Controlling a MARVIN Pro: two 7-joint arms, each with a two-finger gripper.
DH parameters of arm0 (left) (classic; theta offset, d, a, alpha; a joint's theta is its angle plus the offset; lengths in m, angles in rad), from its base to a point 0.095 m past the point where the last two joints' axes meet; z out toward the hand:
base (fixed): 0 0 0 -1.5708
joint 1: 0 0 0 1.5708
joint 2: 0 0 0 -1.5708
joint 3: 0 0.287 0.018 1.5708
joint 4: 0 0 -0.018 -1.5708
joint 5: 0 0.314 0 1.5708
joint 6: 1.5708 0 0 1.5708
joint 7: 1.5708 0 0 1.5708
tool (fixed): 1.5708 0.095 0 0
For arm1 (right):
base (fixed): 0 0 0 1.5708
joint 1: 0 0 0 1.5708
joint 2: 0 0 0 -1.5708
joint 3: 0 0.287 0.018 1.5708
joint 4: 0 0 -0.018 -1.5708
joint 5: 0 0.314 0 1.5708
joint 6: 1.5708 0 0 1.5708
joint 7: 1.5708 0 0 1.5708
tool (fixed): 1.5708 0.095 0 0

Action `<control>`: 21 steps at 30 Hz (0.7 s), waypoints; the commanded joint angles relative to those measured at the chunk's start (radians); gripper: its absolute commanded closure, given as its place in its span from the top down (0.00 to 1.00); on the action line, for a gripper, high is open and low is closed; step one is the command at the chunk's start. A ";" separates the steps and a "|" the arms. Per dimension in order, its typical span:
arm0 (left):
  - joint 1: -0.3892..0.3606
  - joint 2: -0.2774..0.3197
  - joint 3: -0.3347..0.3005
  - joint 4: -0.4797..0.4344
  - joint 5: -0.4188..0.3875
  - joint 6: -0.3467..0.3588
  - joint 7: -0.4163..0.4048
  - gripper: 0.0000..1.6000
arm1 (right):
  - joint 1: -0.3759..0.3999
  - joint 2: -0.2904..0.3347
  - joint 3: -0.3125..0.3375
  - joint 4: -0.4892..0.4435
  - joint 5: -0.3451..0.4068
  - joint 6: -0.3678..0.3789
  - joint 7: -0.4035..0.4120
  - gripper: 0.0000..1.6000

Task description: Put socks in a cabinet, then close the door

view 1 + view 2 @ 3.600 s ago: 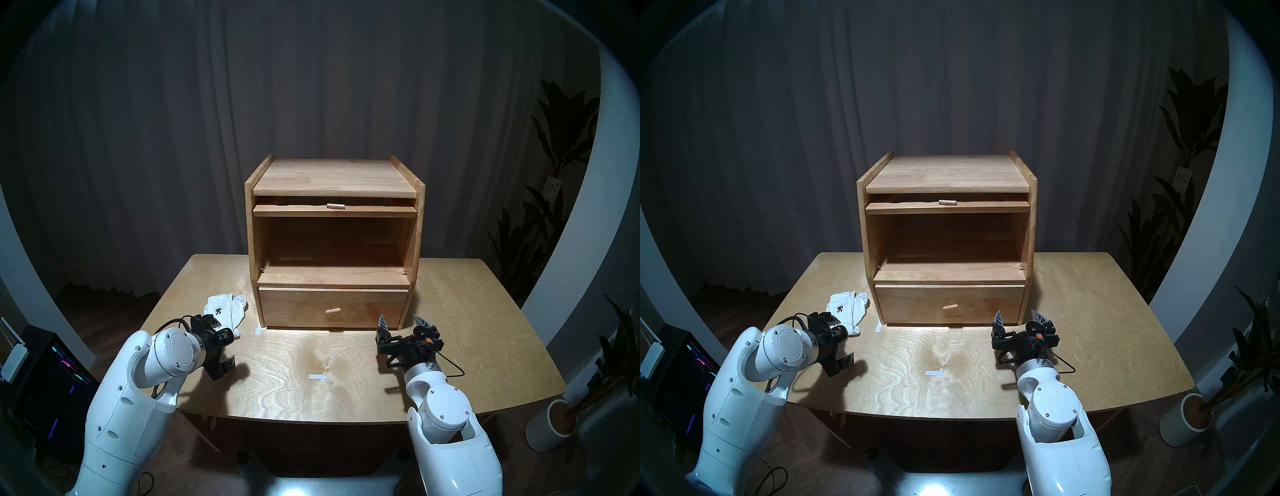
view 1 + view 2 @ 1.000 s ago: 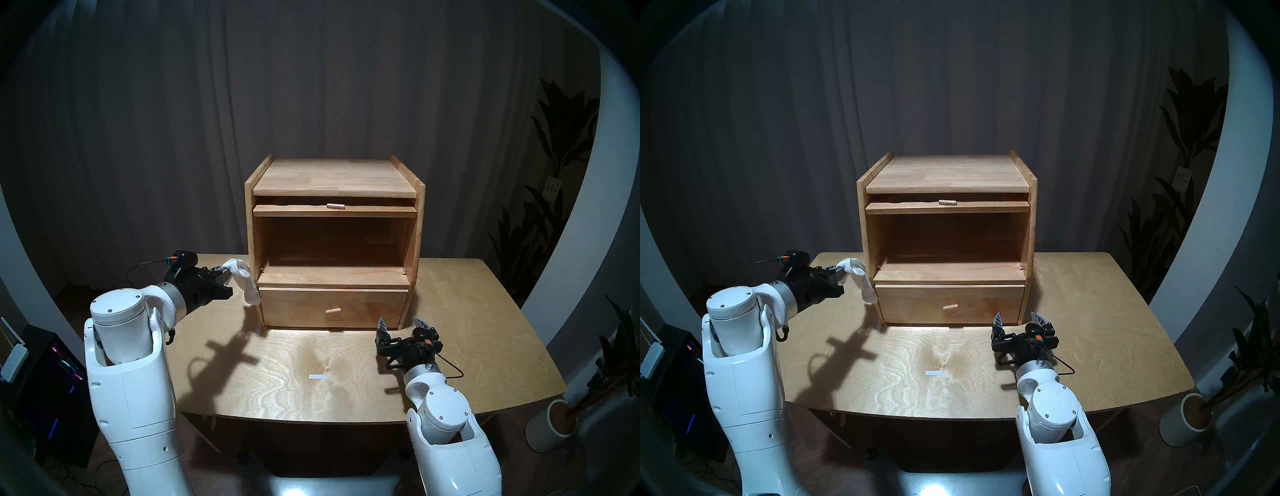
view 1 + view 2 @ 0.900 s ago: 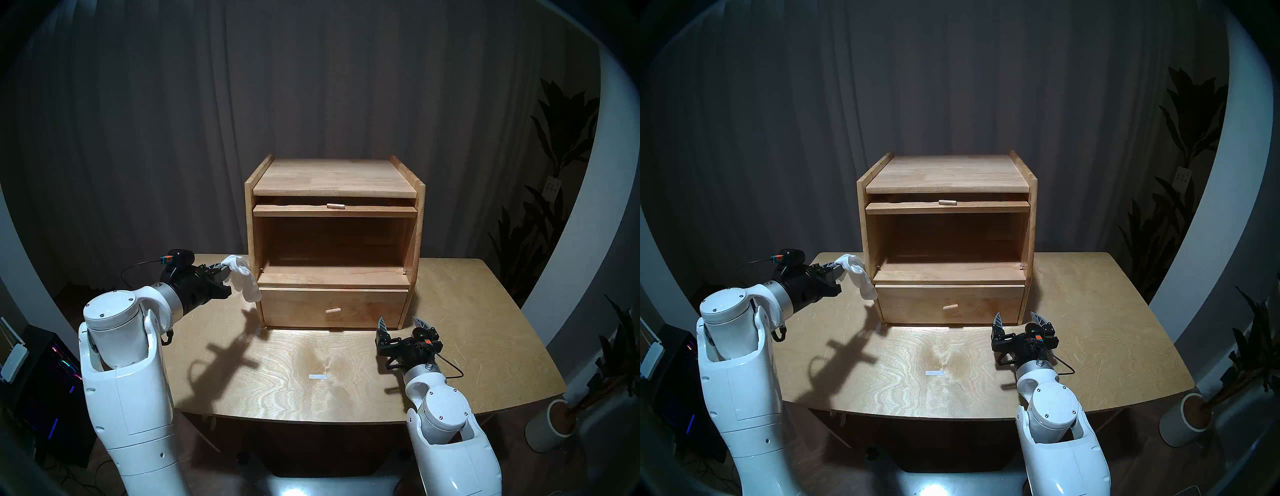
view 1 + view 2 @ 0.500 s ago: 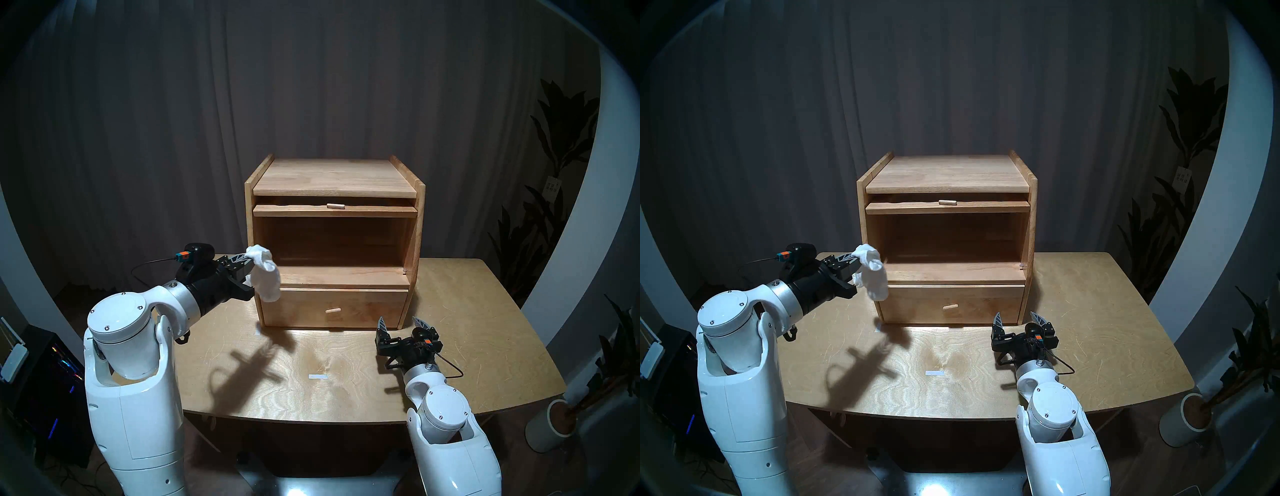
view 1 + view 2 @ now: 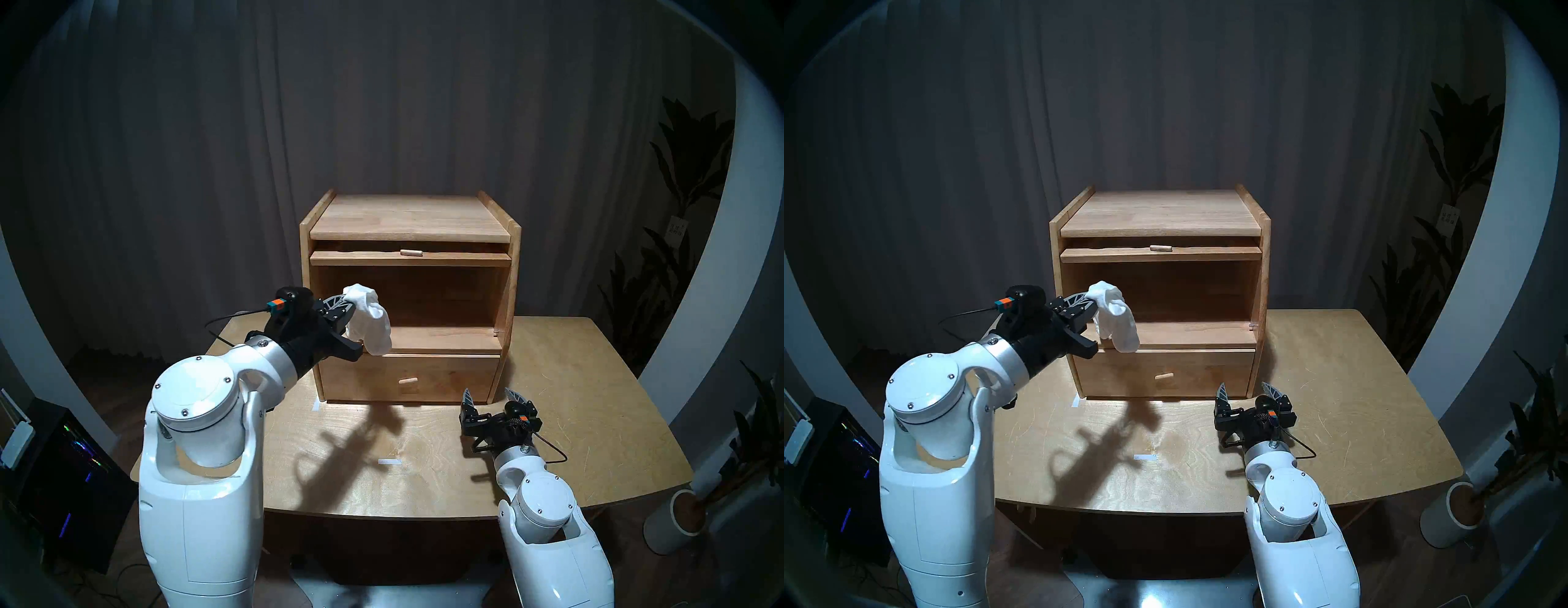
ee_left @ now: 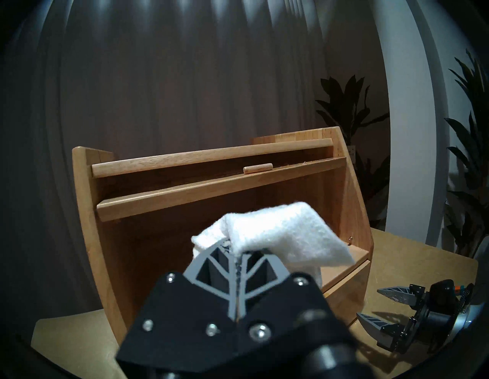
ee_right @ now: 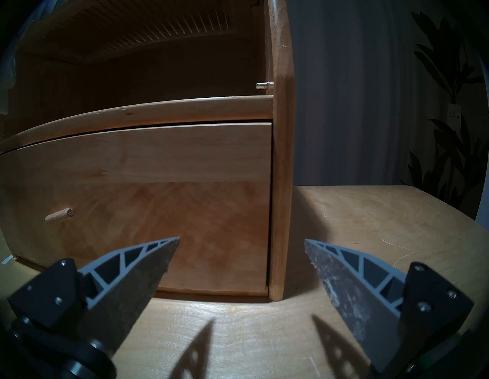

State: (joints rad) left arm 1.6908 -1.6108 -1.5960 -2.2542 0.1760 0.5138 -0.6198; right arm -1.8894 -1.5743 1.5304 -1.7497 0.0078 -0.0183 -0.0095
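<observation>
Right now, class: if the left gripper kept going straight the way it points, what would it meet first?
Probably the cabinet: the left gripper, shut on the socks, points into the open compartment, so its back wall likely comes first. Depth is unclear.

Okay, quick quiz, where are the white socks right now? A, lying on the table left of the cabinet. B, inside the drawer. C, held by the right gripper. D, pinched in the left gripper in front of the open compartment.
D: the left gripper is shut on the socks, which hang in front of the cabinet's open compartment, while the right gripper is open and holds nothing.
</observation>
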 commanded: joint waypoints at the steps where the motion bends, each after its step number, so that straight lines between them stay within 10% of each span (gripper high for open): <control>1: -0.072 0.010 0.077 0.043 0.037 -0.035 0.121 0.00 | 0.009 0.000 0.001 -0.018 0.000 -0.006 0.000 1.00; 21: -0.255 -0.004 0.231 0.332 0.126 -0.068 0.470 0.00 | 0.012 0.000 0.001 -0.016 0.000 -0.007 0.000 1.00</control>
State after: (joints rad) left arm 1.5300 -1.5997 -1.4043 -1.9728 0.2842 0.4669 -0.2408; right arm -1.8862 -1.5743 1.5304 -1.7442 0.0078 -0.0183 -0.0093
